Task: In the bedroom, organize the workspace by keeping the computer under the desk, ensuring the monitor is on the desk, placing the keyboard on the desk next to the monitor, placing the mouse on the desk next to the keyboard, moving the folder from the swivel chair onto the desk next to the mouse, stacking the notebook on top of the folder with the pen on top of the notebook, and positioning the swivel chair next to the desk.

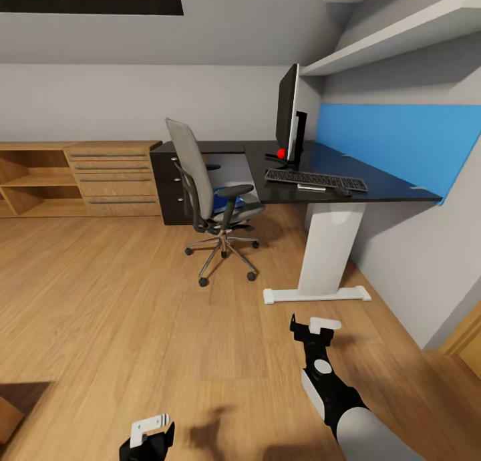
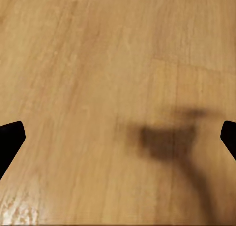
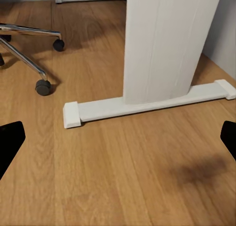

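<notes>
Folder (image 1: pixel 224 198) on chair (image 1: pixel 212 200) — head view

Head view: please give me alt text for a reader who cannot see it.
A grey swivel chair with a blue folder on its seat stands beside a black-topped desk carrying a monitor and keyboard. Both grippers, left and right, hang over wooden floor.

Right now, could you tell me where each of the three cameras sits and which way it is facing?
Head view: high on the robot, looking forward and down at the desk, swivel chair, monitor; left gripper and right gripper show low.
Left wrist view: faces bare wooden floor; dark fingertips at the edges.
Right wrist view: faces the desk's white pedestal leg and chair casters.
Shared: head and right wrist both show pedestal and casters.
</notes>
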Robot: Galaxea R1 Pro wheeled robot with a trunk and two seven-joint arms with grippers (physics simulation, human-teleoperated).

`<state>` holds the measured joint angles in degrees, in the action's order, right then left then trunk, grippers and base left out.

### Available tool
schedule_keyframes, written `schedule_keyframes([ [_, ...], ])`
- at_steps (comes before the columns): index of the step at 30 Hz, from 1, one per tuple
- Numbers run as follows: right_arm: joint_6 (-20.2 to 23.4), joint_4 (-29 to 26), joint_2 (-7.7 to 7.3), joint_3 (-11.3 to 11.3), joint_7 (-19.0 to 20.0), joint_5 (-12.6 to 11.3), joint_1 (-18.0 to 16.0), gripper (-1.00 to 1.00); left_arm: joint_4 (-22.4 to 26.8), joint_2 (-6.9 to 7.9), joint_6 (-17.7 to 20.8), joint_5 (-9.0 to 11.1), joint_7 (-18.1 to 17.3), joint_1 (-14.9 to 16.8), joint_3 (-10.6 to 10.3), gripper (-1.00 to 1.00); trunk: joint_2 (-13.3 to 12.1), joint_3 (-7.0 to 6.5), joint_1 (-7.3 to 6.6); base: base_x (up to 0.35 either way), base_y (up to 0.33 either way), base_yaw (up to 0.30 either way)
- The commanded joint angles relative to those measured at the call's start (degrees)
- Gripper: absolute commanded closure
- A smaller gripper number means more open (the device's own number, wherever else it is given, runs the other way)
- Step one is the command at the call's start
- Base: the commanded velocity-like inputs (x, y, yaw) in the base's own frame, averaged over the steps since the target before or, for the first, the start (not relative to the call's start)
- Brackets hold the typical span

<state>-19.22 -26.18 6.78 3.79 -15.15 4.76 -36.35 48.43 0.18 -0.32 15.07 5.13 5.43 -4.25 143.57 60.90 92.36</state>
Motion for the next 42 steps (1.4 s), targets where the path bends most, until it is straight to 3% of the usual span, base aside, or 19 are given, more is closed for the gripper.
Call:
schedule_keyframes([
  [1, -0.17, 0.07, 0.07, 0.38, -0.03, 0.52, -0.04, -1.00, -0.06, 0.05, -0.03, 0.44, 0.41, 0.02, -0.24, -1.00, 0.02, 0.05, -0.01, 0.000, 0.000, 0.000],
  [14, -2.29, 0.16, 0.57, 0.37, 0.95, 0.16, -0.04, -1.00, -0.52, 0.08, -0.03, 0.40, 0.41, 0.02, -0.23, -1.00, 0.02, 0.05, -0.01, 0.044, 0.065, 0.000],
  [42, -2.39, 0.39, 1.13, 0.49, 0.41, -0.69, -0.04, -1.00, -0.87, 0.06, -0.03, 0.40, 0.41, 0.02, -0.25, -1.00, 0.02, 0.05, -0.01, 0.187, 0.204, 0.000],
])
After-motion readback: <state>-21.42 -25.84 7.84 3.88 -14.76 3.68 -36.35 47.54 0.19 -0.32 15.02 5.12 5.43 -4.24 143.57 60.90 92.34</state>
